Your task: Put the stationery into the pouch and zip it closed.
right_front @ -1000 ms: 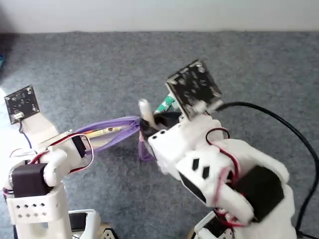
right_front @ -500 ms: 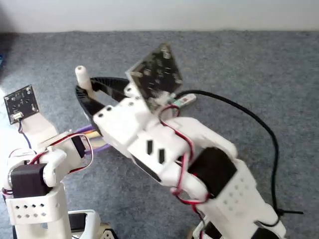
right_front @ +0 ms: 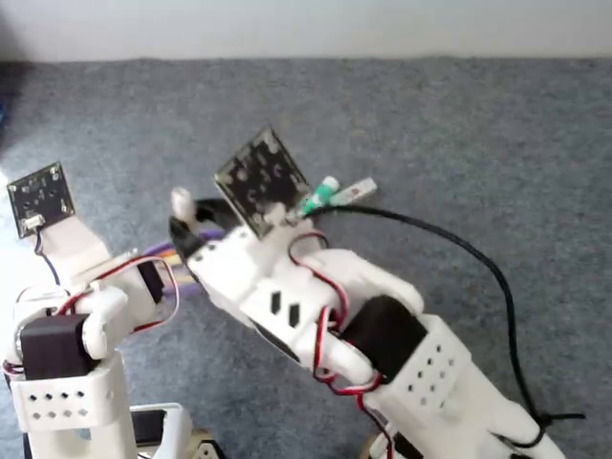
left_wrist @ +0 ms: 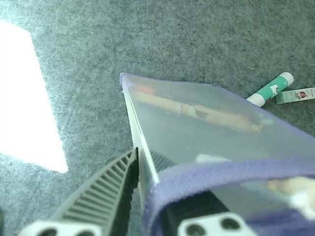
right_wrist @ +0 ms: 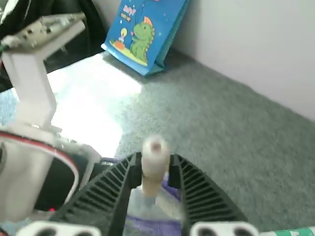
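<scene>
**One camera overhead, two on the wrists**

The high view looks down from behind the arms, across the carpet (right_front: 459,124) to the wall (right_front: 306,29). The left wrist view looks along the left gripper (left_wrist: 140,164), very near the pouch (left_wrist: 206,128) it pinches, out to a green stick (left_wrist: 270,88). The high view also shows that stick (right_front: 320,196) and the pouch (right_front: 177,260). The right wrist view faces past the right gripper (right_wrist: 155,160), clamped on a white stick (right_wrist: 151,169), toward the left arm (right_wrist: 29,78) and the wall.

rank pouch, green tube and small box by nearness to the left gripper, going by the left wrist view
1. pouch, clamped in the left gripper.
2. green tube, on the carpet past the pouch.
3. small box, beside the tube, barely farther.
</scene>
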